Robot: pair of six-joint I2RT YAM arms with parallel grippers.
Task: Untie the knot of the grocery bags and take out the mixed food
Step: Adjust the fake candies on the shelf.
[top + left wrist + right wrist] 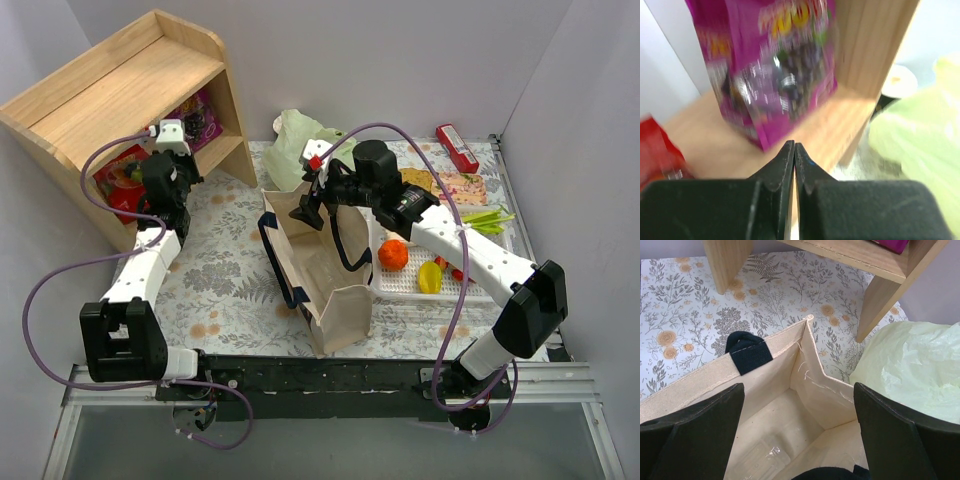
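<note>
Tote (771,386) beneath right end effector (799,391)

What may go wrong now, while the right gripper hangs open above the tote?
The right gripper, open over the tote, may snag the navy strap and tip the tote. The clear item at its bottom is faint, easy to miss. The shut left gripper sits close to the purple packet and may topple it.

Beige canvas tote w/ navy strap handles (335,295) was matt woven cloth. At its 12 o'clock, thin pale green plastic bag (295,135) looked crinkly, translucent. Light wooden shelf unit (120,90) was smooth, satin. Purple snack packet (775,65) was glossy film.
</note>
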